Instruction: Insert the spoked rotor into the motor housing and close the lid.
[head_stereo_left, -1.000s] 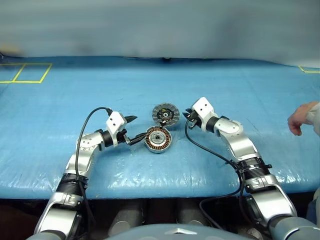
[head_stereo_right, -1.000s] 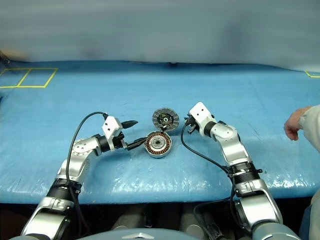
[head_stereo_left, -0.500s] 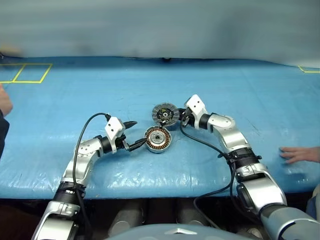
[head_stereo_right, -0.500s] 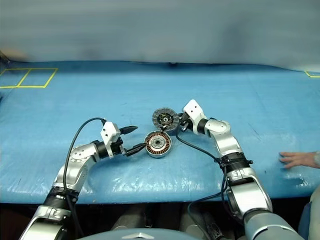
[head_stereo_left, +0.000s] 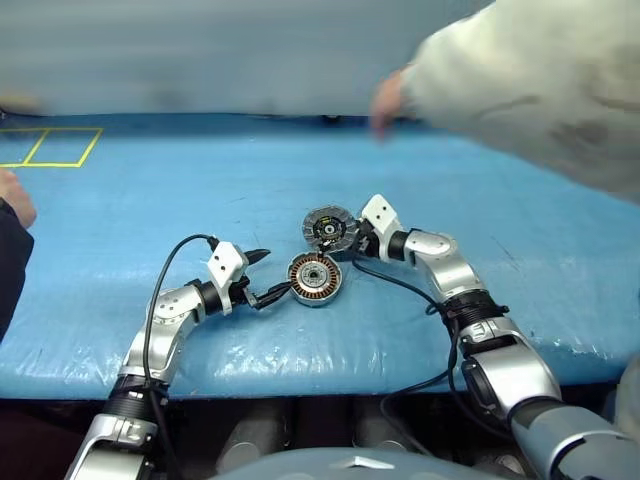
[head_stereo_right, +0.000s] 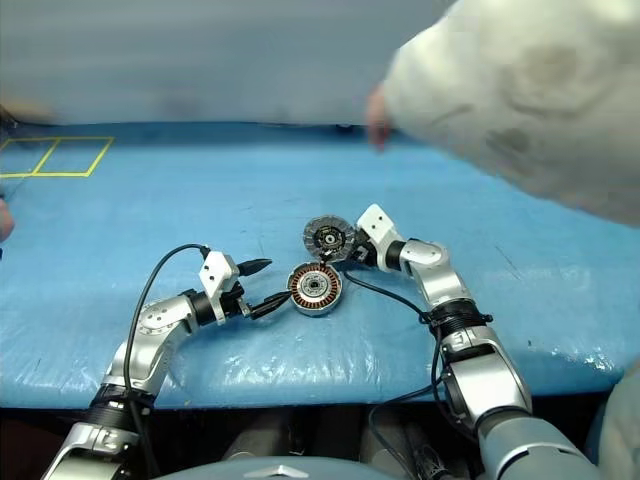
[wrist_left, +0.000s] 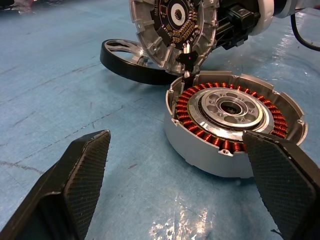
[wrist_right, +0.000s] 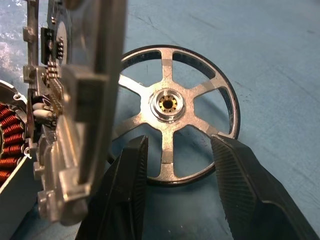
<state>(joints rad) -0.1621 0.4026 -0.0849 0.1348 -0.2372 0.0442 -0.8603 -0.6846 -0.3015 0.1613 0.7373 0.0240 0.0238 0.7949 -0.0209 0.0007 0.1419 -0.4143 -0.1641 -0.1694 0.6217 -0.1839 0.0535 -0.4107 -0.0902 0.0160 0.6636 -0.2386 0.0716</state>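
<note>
No legible markings on lid (wrist_left: 172, 27)

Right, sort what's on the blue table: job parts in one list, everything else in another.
Job parts:
- motor housing, open, copper windings showing
- lid, tilted up on edge behind the housing
- spoked rotor, flat on the mat behind the lid

Everything else:
- yellow tape squares
- a person's sleeve reaching over the blue mat
</note>
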